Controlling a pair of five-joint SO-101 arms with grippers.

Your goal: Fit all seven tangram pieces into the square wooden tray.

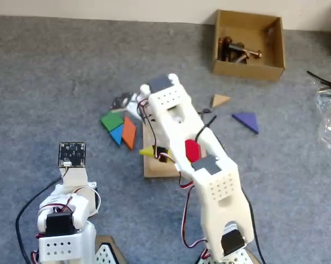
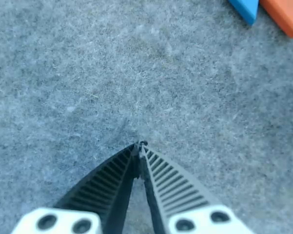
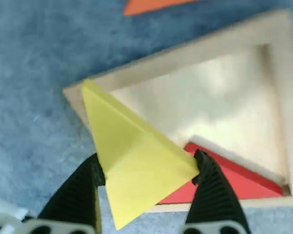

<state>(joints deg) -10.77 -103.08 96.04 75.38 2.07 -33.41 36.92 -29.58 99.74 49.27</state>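
My right gripper [image 3: 146,170] is shut on a yellow triangle [image 3: 131,161], held tilted over one corner of the square wooden tray [image 3: 185,53]. A red piece [image 3: 229,180] lies inside the tray beside that corner. In the high view the right arm covers most of the tray [image 1: 154,168], with the yellow triangle [image 1: 147,150] at the tray's left edge and the red piece [image 1: 192,149] showing. Green [image 1: 112,120], blue [image 1: 117,133] and orange [image 1: 129,132] pieces lie left of the tray. A tan triangle [image 1: 220,100] and a purple triangle [image 1: 246,120] lie to the right. My left gripper [image 2: 139,146] is shut over bare carpet.
A cardboard box [image 1: 248,44] holding metal parts stands at the back right. Clear plastic wrap [image 1: 330,118] lies at the right edge. Blue [image 2: 244,7] and orange [image 2: 285,14] piece corners show beyond the left gripper. My right wrist's dark camera board shows behind the green piece.
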